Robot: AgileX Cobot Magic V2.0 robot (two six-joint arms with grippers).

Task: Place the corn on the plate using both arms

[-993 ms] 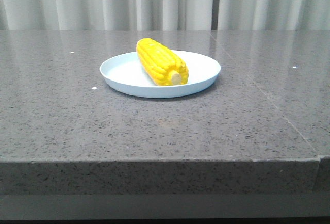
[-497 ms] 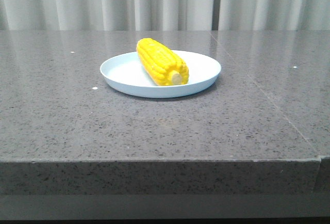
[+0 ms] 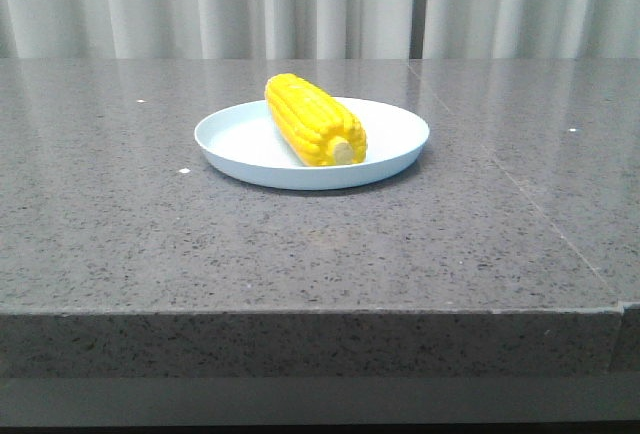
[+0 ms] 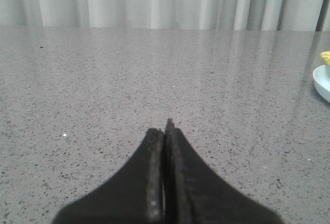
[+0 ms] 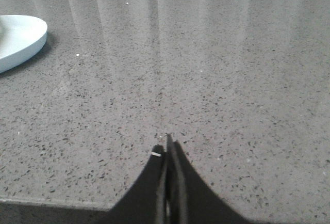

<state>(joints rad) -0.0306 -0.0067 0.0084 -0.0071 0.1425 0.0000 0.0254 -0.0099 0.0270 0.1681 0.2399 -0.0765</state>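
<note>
The yellow corn (image 3: 314, 119) lies in the pale blue-white plate (image 3: 400, 144) at the middle of the grey stone table, its pale cut stem end toward the camera. Neither arm shows in the front view. In the left wrist view my left gripper (image 4: 165, 131) is shut and empty, low over bare table, with the plate's rim (image 4: 322, 82) and a bit of the corn (image 4: 326, 57) far off at the picture's edge. In the right wrist view my right gripper (image 5: 167, 149) is shut and empty near the table's front edge, with the plate (image 5: 20, 38) well away from it.
The grey speckled table (image 3: 300, 244) has a seam running along its right part (image 3: 540, 209) and a front edge (image 3: 300, 309) close to the camera. Pale curtains (image 3: 300, 4) hang behind the table.
</note>
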